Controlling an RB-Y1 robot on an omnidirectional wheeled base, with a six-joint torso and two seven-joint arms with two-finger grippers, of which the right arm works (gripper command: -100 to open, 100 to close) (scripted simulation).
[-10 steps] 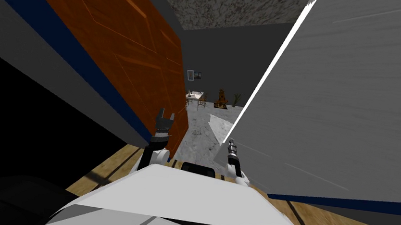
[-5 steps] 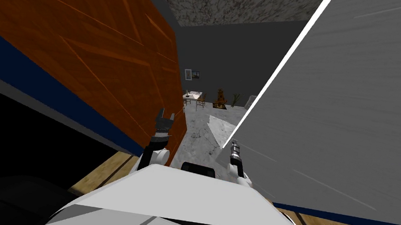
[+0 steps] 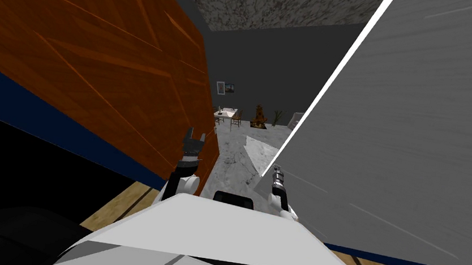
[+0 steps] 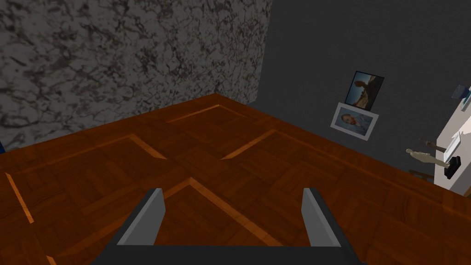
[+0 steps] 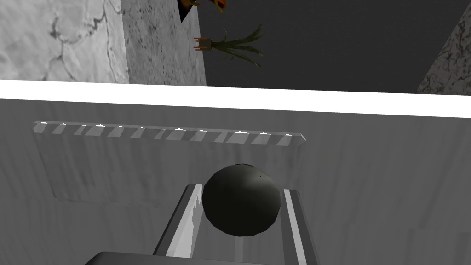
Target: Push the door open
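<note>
Right jaws pinch dark round knob (image 5: pixel 241 202) on grey door (image 3: pixel 428 136); left jaws spread. Knob may slip free as door swings.

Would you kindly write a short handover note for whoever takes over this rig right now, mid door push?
Left gripper: open and holding nothing. It points along the face of the brown panelled door on my left; I cannot tell whether it touches.
Right gripper: shut on the dark round knob of the grey door on my right.
Done: the knob is gripped. A gap stands between the two doors, with a table visible in the room beyond.
Left: probably push the grey door wider by the knob, then release.
</note>
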